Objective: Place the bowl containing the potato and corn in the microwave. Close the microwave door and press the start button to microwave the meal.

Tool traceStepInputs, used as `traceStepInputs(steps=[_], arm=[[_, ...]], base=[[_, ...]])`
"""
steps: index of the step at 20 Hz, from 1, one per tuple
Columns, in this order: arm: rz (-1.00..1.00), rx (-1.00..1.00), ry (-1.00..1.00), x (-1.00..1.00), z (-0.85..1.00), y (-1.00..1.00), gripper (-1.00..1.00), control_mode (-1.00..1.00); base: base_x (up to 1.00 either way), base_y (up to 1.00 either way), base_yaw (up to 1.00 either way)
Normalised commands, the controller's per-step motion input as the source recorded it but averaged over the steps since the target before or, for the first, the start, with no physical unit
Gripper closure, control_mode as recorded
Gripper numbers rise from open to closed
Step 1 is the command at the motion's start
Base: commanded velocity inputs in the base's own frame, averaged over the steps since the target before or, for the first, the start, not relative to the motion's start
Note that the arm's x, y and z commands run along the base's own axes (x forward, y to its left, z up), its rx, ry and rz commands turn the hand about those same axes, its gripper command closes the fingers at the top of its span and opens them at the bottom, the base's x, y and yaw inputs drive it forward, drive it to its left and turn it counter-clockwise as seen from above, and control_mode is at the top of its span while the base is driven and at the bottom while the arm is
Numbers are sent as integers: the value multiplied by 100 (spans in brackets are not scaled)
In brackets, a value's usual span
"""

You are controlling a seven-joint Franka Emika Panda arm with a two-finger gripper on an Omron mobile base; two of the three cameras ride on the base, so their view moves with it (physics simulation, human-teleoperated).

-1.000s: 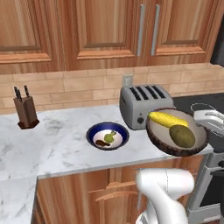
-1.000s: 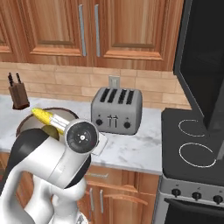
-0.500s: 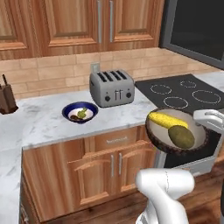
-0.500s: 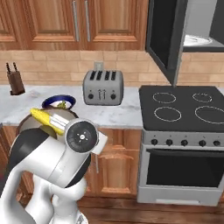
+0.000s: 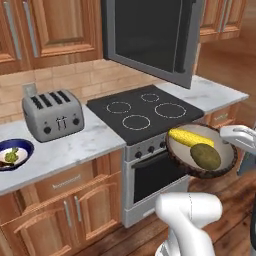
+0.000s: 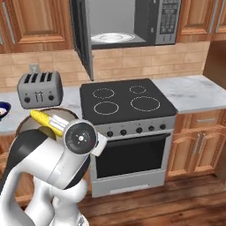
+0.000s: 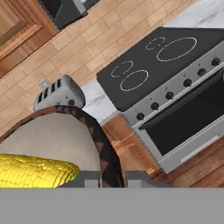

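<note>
Jaws pinched on the rim of the bowl [image 5: 202,156], one finger each side.
We see the gripper [image 7: 113,178] hold the bowl in the air before the stove [image 5: 145,114], corn [image 5: 191,138] and potato [image 5: 205,156] inside; the microwave [image 6: 128,23] hangs above the stove, its door [image 6: 82,35] wide open.

I see the bowl [image 5: 202,158] with corn [image 5: 191,138] and potato [image 5: 205,156] held up before the stove [image 5: 145,111], microwave door [image 5: 150,37] open above.
</note>
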Motion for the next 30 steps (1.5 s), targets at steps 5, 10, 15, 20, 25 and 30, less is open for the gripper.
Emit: traceStepInputs(steps=[5,10,15,20,25,30], arm=[[0,0,0,0,0,0,100,100],[0,0,0,0,0,0,100,100],[0,0,0,0,0,0,100,100],[0,0,0,0,0,0,100,100],[0,0,0,0,0,0,100,100],[0,0,0,0,0,0,100,100]], base=[[30,-86,-19],[65,-71,-2],[81,-46,36],[67,-37,57],[66,-26,55],[40,-4,45]])
